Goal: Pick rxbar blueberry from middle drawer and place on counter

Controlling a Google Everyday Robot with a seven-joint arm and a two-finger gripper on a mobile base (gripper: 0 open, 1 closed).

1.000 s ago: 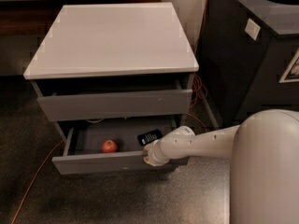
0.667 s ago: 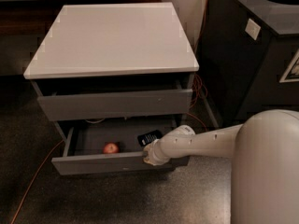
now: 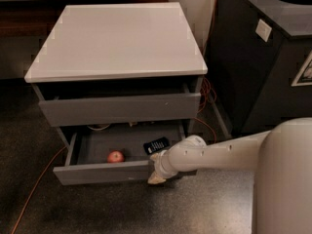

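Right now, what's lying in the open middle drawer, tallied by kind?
rxbar blueberry: 1
red apple: 1
Total: 2 in the middle drawer; its shadowed back is too dark to tell.
The gripper is at the drawer's front edge, right of the apple.

1. Likely an office or lab utility corner: a grey drawer cabinet (image 3: 119, 108), a tall dark bin (image 3: 253, 72) with a round hole, and a speckled hard floor (image 3: 97, 208).
2. The gripper (image 3: 157, 174) sits at the open middle drawer (image 3: 97, 172) front.
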